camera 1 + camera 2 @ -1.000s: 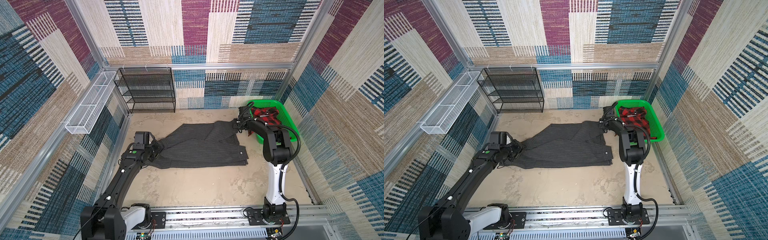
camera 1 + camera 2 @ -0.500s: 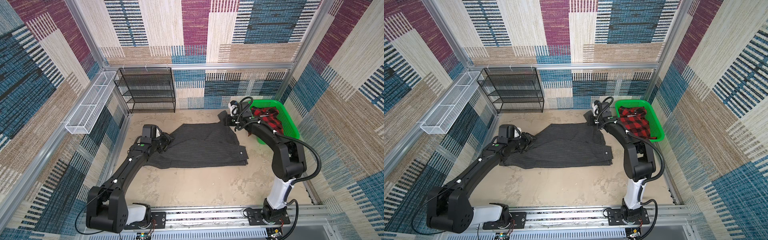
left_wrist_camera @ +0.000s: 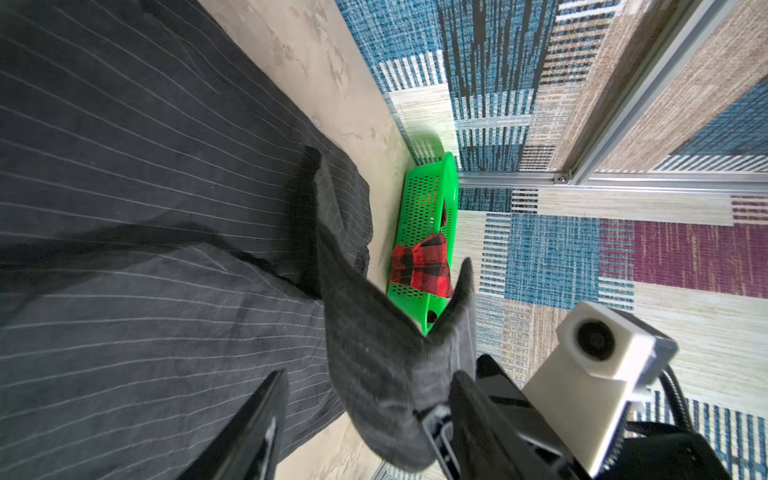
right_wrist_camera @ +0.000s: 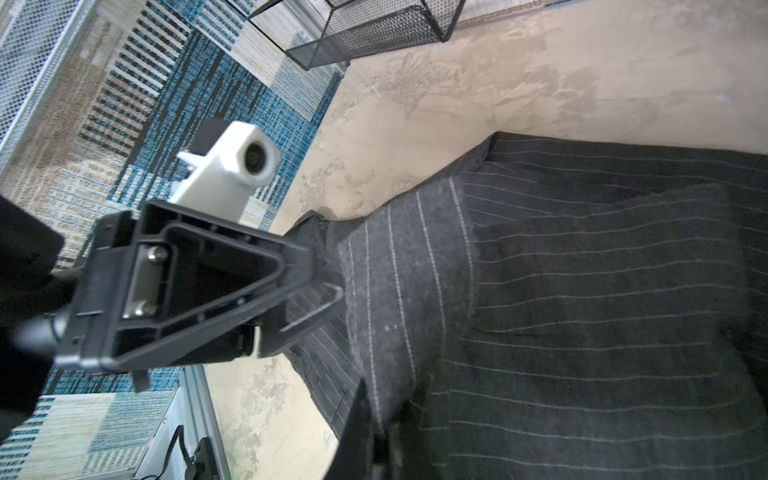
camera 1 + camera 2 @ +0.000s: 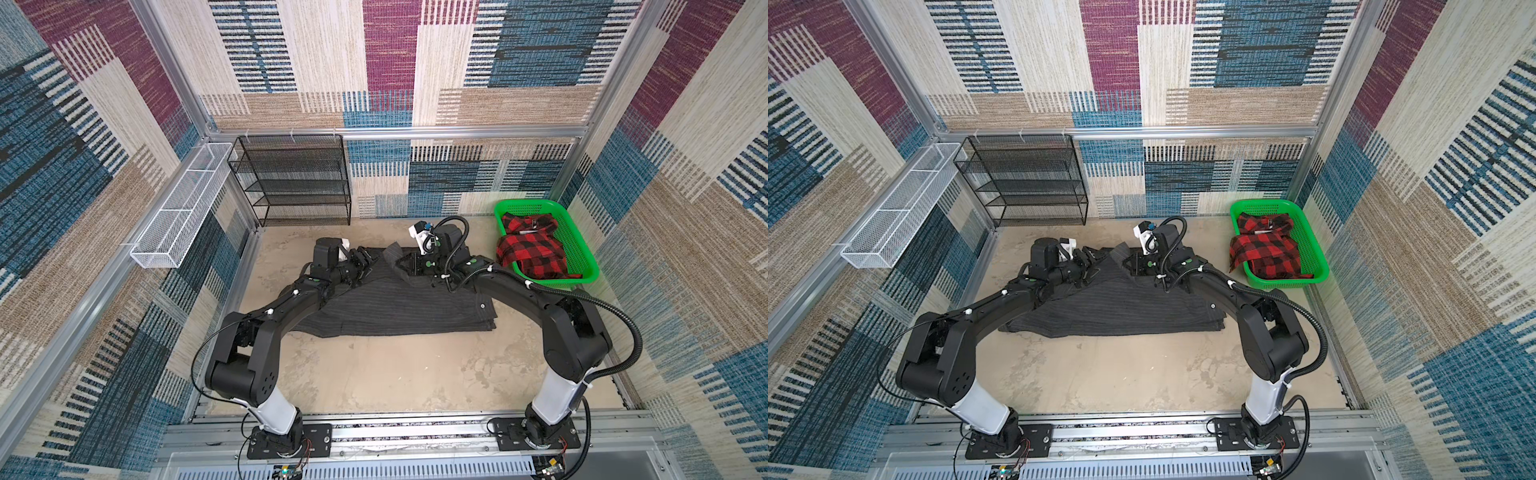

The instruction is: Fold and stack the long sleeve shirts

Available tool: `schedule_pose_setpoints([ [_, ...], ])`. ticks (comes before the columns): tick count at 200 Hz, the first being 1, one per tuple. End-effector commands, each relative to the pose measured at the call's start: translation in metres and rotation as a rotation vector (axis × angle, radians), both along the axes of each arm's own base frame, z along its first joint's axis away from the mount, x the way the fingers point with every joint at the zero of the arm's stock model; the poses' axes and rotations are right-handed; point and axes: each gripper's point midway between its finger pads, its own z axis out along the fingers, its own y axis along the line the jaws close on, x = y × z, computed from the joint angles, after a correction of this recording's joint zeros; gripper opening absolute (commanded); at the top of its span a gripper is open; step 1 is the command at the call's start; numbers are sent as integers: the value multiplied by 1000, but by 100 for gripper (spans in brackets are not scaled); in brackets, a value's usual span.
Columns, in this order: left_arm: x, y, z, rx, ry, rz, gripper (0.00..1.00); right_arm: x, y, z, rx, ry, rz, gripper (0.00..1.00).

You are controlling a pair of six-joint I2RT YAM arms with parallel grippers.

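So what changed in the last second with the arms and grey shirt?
Both grippers moved inward to the middle of the grey shirt, the right one bringing part of it along. The left gripper has opened, apparently letting go; the right gripper stays shut on a flap. The red checked shirt in the green basket stayed put.

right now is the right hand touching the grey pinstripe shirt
Touching. The right wrist view shows the right hand closed on a raised strip of the grey pinstripe shirt.

Charcoal pinstriped shirt [image 5: 395, 307], red-black check shirt [image 5: 532, 253], green basket [image 5: 528, 204]
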Motion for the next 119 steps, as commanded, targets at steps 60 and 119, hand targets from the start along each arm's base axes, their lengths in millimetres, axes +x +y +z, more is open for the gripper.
schedule_pose_setpoints([
  [60, 16, -41, 25, -102, -111, -56, 55, -8, 14, 19, 53, -19, 27, 6],
  [119, 21, -50, 24, -119, -119, -68, 0, -12, 23, 17, 60, -12, 49, 10],
])
